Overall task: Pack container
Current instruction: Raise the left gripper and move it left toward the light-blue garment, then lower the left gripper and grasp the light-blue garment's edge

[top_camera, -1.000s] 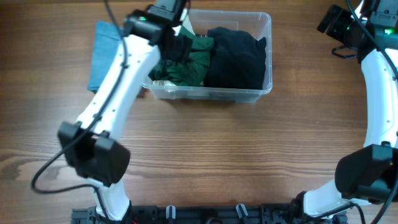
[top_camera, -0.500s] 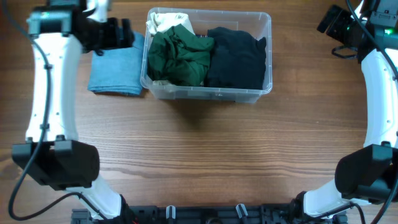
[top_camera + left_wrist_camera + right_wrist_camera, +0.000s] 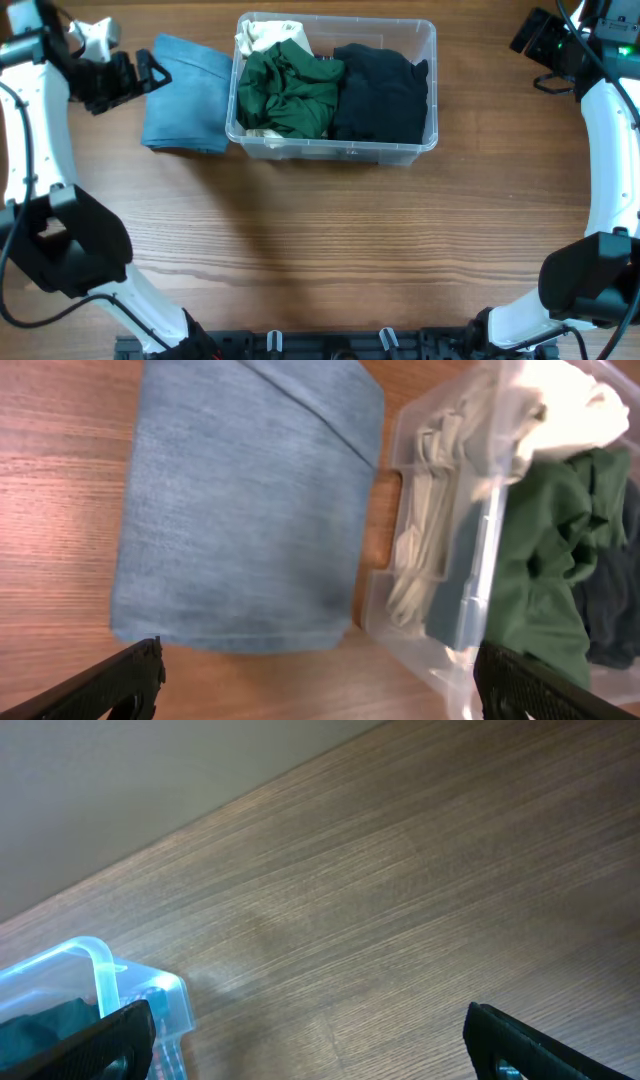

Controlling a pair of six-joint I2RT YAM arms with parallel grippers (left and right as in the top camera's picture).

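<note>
As seen from above, the wooden table (image 3: 330, 250) carries the bases of both arms at its near edge, the left arm (image 3: 75, 250) at the near left and the right arm (image 3: 590, 285) at the near right. From each base a white link runs away towards the far side of the table.

Farther back, in the far half and slightly left of centre, stands the container (image 3: 340, 152). It is upright with its open top facing up. Its long axis runs left to right, parallel to the near table edge, and its short walls face the two arms. Inside, a crumpled green garment (image 3: 290, 95) fills the left half and a black garment (image 3: 380, 92) fills the right half. A cream cloth (image 3: 262, 35) sits in the far left corner. A folded blue garment (image 3: 188, 95) lies flat on the table just beside the left short wall.

At the far left, the left arm bends inward so that the left gripper (image 3: 158, 72) points right, over the left edge of the blue garment. In the left wrist view its fingers (image 3: 110, 685) stand spread wide, with nothing between them.

At the far right corner, the right gripper (image 3: 310, 1050) is well apart from the container. Its fingers (image 3: 525, 1040) are likewise spread wide and hold nothing. Only one corner of the container shows in that wrist view.
</note>
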